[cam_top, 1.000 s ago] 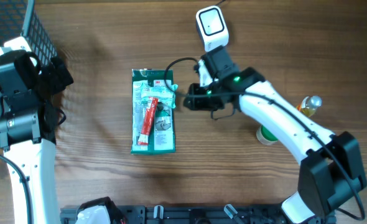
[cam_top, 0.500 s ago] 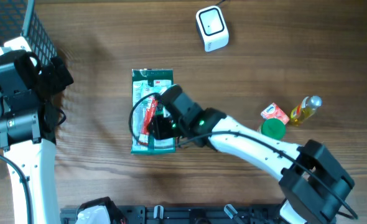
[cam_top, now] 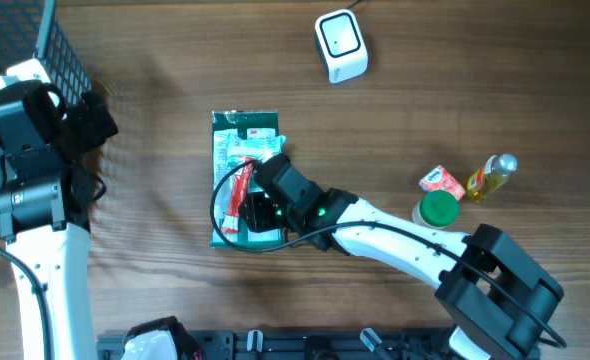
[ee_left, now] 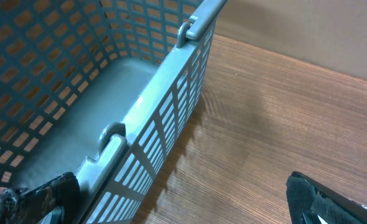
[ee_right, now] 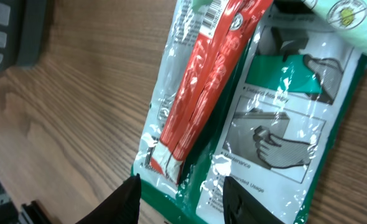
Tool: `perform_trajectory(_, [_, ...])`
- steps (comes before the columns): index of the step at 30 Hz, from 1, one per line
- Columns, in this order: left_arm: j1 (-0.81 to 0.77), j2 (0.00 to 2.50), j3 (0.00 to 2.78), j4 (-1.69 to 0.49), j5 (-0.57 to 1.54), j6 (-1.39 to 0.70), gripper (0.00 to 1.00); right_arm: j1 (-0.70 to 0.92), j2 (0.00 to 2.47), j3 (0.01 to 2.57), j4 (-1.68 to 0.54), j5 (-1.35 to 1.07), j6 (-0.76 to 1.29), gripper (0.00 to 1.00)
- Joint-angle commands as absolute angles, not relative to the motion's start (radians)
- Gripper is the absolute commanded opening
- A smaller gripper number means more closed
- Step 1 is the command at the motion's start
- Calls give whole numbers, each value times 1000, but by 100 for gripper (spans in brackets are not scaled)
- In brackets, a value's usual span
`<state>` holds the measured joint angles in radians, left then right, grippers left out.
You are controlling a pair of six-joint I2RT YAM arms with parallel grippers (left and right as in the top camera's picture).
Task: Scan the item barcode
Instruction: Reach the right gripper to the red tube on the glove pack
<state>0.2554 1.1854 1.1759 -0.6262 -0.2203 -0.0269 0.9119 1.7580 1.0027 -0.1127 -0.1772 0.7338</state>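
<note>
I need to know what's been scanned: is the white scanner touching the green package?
Apart. The overhead view shows bare table between the scanner and the package.

In the right wrist view, the green packet (ee_right: pixel 277 118) is carrying small dark captions under its hand drawings; the lower one is appearing to end in "Usage", and the rest is blurring past reading. The clear-wrapped red stick (ee_right: pixel 205 81) lying on it is showing barcode stripes (ee_right: pixel 216 9) at its upper end and fine black print at its lower end, none of it legible. A pale sachet (ee_right: pixel 348 18) at the frame's corner is bearing a round yellow-green emblem with no readable words.
</note>
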Motion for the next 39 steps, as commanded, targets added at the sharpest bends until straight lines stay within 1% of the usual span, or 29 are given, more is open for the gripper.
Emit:
perform_trajectory(1, [260, 1225, 1120, -678, -166, -67, 100, 913, 1787, 992, -97, -118, 744, 44])
perform_trajectory(6, [260, 1225, 1120, -678, -166, -67, 100, 913, 1822, 992, -84, -118, 744, 47])
perform_trajectory(10, [260, 1225, 1120, -678, -166, -67, 100, 913, 1843, 992, -80, -119, 744, 51])
perform_trajectory(15, [260, 1225, 1120, -678, -166, -67, 100, 913, 1850, 992, -65, -119, 744, 51])
perform_trajectory(18, [260, 1225, 1120, -678, -166, -67, 100, 915, 1853, 992, -62, -119, 778, 50])
perform_trajectory(21, [260, 1225, 1120, -678, -166, -67, 100, 931, 1865, 992, -50, -118, 814, 50])
perform_trajectory(27, [260, 1225, 1120, -678, -166, -67, 100, 970, 1893, 992, 0, -119, 818, 49])
perform_trajectory(32, [260, 1225, 1120, -678, -166, -67, 100, 970, 1893, 992, 0, -116, 897, 49])
perform_trajectory(39, [260, 1225, 1120, -678, -166, -67, 100, 974, 1893, 992, -1, -114, 897, 49])
